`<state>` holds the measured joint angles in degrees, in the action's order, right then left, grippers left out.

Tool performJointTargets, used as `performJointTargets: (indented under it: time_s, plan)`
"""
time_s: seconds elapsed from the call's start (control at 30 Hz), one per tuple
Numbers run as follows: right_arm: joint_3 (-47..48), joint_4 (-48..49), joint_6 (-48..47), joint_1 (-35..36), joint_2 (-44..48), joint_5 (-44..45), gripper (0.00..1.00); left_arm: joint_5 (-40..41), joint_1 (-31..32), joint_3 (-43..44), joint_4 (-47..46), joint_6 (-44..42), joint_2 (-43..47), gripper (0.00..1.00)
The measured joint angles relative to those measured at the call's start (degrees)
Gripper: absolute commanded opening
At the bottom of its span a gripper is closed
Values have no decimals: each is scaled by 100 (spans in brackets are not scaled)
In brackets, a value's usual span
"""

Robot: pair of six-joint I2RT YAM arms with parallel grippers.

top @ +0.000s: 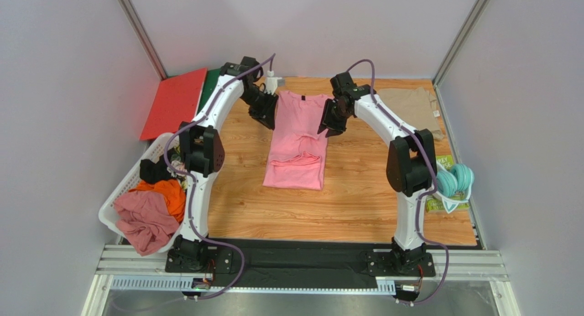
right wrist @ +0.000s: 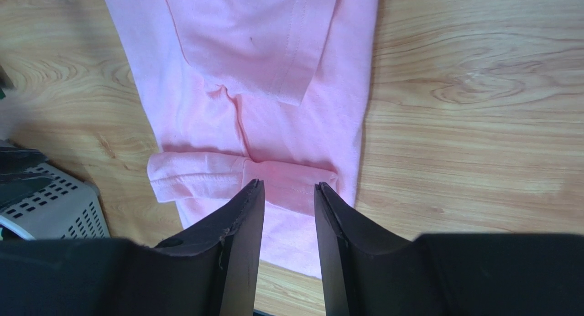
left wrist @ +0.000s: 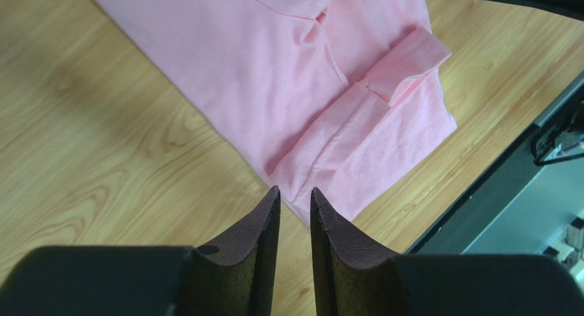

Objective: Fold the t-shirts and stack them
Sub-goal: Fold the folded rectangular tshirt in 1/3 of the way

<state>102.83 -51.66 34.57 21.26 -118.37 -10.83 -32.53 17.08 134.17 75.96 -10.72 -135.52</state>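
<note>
Evidently mid-fold, left pincer (left wrist: 294,191) and right pincer (right wrist: 288,185) hang apart, empty, over the lengthwise-folded pink t-shirt (top: 298,131), whose collar end probably needs gripping next.

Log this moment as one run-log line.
stage: folding | pink t-shirt: flat on table, sides folded in | left gripper: open, empty | right gripper: open, empty | khaki t-shirt: far right corner

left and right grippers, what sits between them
In the top view, the pink t-shirt lies on the table between the left gripper and right gripper; nothing else.
</note>
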Motion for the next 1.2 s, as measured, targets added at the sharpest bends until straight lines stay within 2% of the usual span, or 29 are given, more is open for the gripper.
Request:
performJointTargets:
  time_s: [0.13,0.27,0.4,0.53,0.87,1.2]
  plan:
    - [-168,-116,-46,2,348,140,36,-57,-260,-249,-74,-20,293,30]
    - [-828,-162,-63,210,994,151,35,-55,-352,-1912,-155,-264,1204,30]
    - [-1373,-94,-55,691,1292,133,34,166,142,-3381,-50,-522,2035,28]
    - [-1700,11,-33,1047,1246,122,32,457,730,-4076,-262,-667,2382,28]
    - [-1617,267,17,1108,503,90,26,892,835,-4181,-848,-699,2417,26]
    - [-1239,326,35,1108,68,96,23,911,833,-4181,-1421,-568,1985,26]
